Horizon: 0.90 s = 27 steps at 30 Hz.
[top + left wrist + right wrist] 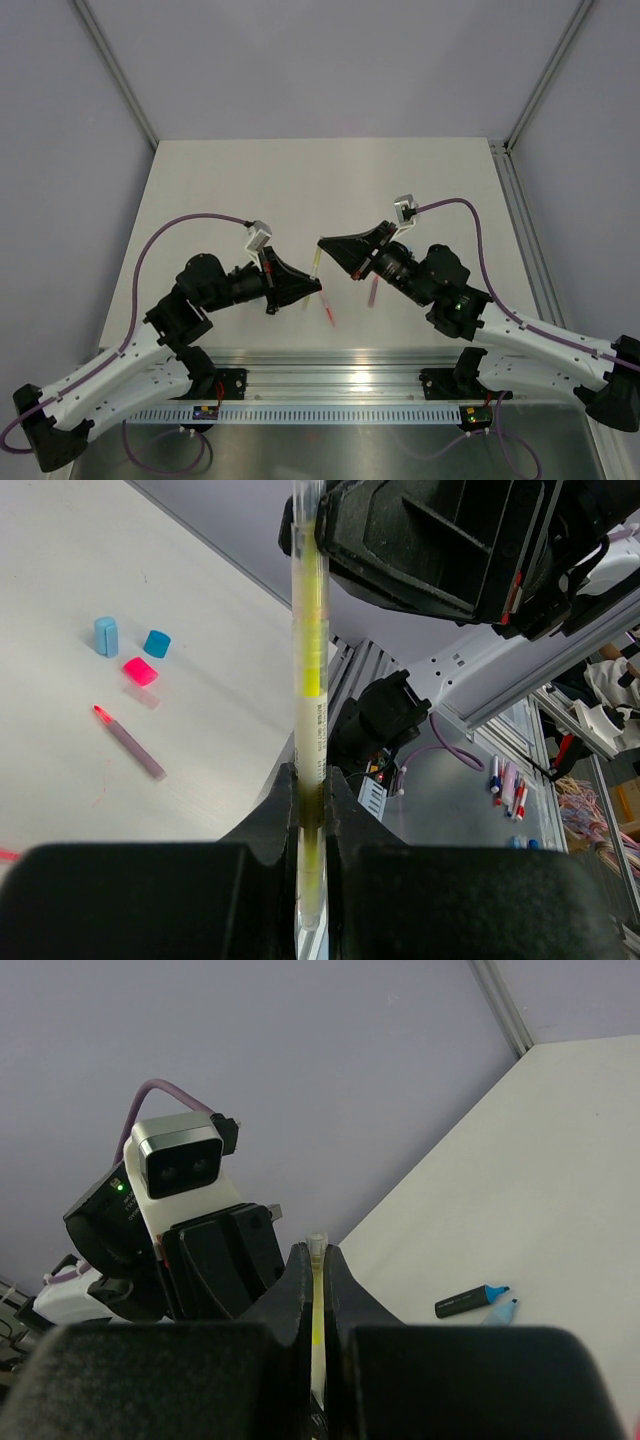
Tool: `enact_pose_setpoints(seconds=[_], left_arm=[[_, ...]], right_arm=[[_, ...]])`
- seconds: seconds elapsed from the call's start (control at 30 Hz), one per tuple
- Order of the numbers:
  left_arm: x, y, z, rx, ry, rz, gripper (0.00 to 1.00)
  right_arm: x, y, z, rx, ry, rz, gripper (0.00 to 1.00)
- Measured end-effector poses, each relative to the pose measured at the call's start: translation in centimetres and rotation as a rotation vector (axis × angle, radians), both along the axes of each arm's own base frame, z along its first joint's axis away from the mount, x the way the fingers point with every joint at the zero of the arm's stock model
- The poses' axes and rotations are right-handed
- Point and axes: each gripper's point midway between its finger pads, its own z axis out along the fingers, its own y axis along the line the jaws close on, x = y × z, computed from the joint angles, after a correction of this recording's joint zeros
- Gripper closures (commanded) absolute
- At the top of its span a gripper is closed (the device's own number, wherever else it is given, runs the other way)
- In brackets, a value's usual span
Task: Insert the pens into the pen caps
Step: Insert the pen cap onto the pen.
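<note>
1. Top view: both arms meet over the middle of the table [220, 190]. The left gripper [316, 290] and right gripper [322, 243] come in tip to tip, with the yellow pen [314, 266] running between them. A red-pink pen [328, 312] lies on the table just below the grippers. A purplish pen [373, 292] lies a bit to its right, under the right arm. Both look kinda blurry from up here.

2. Left wrist view: the left gripper is clamped on the lower end of the yellow pen, which stands straight up the frame. Its top end runs into the right gripper's black body. Down on the table to the left are three caps close together: a light blue cap [106, 636], a blue cap [157, 643] and a pink cap [140, 671]. A red-tipped pen [130, 742] lies just below them, not touching any.

3. Right wrist view: the right gripper is pinched tight on the same yellow pen, whose clear end pokes out above the fingers [296, 1280]. The left arm's wrist camera [180, 1160] is right behind it. Off to the right on the table lie a black marker [472, 1301] with a blue tip and a pale-blue pen [502, 1310], just beside each other.
</note>
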Motion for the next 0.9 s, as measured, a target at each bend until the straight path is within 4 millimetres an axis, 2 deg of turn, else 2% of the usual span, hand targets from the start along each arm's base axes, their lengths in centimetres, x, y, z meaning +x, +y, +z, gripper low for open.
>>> enact_pose_setpoints(seconds=[0.3, 0.7, 0.9], left_arm=[[-1.1, -0.5, -0.3, 0.022, 0.062, -0.072, 1.0], [-2.9, -0.8, -3.1, 0.122, 0.197, -0.157, 1.0], [-3.5, -0.6, -3.9, 0.165, 0.227, -0.181, 1.0]], right_arm=[[-1.2, -0.4, -0.6, -0.028, 0.02, -0.006, 1.0], [-2.7, -0.4, -4.7, -0.055, 0.093, -0.046, 1.0], [-3.2, -1.0, -5.9, -0.029, 0.134, -0.048, 1.0]])
